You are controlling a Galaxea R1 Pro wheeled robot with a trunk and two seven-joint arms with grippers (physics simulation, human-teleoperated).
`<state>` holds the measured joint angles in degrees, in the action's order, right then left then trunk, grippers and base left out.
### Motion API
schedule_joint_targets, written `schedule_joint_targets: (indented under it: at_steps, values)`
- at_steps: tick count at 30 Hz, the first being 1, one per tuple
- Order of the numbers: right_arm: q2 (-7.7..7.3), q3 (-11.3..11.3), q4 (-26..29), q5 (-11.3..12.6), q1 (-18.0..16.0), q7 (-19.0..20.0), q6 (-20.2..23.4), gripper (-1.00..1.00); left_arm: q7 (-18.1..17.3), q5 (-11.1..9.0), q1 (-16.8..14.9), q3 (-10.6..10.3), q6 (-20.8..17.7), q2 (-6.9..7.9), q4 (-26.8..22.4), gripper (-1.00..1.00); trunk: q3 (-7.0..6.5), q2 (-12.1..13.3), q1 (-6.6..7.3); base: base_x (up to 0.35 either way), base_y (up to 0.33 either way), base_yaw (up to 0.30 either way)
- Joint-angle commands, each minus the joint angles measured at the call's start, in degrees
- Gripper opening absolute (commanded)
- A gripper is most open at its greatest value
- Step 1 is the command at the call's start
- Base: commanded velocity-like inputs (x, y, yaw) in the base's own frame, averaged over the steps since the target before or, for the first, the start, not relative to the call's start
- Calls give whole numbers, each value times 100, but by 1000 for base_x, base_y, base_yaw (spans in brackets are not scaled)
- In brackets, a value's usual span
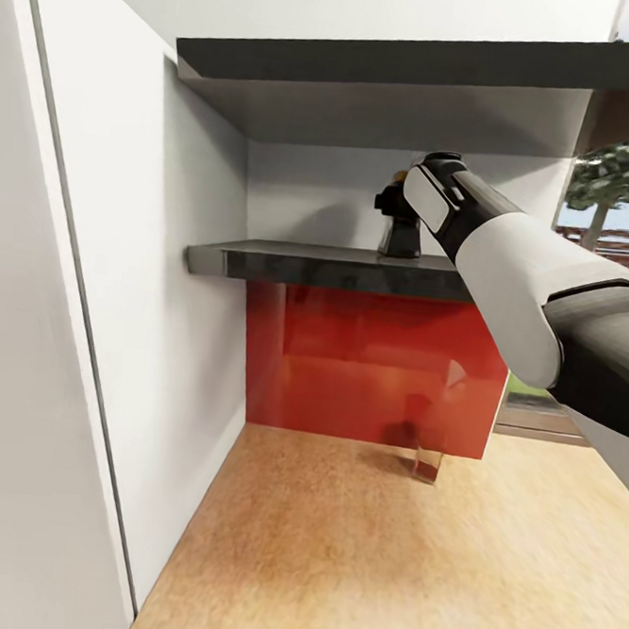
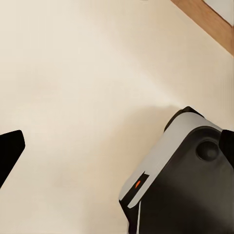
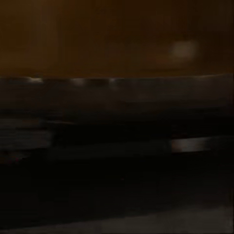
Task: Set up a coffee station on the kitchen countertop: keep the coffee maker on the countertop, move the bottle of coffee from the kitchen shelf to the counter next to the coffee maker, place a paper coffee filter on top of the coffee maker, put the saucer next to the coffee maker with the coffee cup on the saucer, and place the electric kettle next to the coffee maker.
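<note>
Head view: right arm (image 1: 508, 263) reaches to dark shelf (image 1: 337, 267); right gripper (image 1: 398, 212) at bottle of coffee (image 1: 398, 179), amber cap showing just above it. Jaws' state: can't tell. Right wrist view: dark blur, amber band. Left jaws: can't tell.

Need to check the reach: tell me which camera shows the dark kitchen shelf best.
Head view: the dark shelf spans the alcove, the right arm reaching over it. The right wrist view is a dark close-up blur; the left wrist view faces pale floor.
</note>
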<state>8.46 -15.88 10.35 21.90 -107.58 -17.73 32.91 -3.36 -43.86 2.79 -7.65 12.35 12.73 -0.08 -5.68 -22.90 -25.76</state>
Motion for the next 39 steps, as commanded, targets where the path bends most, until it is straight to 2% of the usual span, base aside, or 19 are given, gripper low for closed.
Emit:
schedule_joint_targets:
  at_steps: [1, 5, 6, 15, 39]
  values:
    - [-2, -44, 7, 61, 0, -38, 23, 100, -24, -61, 2, -45, 13, 1, -1, 100, 1, -2, -2, 63, 0, 0]
    - [-2, -46, 2, 60, 0, -38, 22, 100, -24, -61, 2, -47, 13, 1, -1, 100, 1, -2, -2, 27, 0, 0]
    - [-6, -46, 0, 57, 0, -38, 22, -100, -24, -61, 2, -46, 13, 1, -1, 100, 1, -2, -2, 10, 0, 0]
    - [-43, -53, -7, 54, 0, 18, -63, -100, -24, -61, 2, -44, 16, -2, -1, 100, 1, -2, -2, 2, 0, 0]
    - [-31, -56, -183, 42, 0, 50, -210, -100, -24, -61, 2, -47, 14, -8, -1, 100, 1, -2, -2, 0, 0, 0]
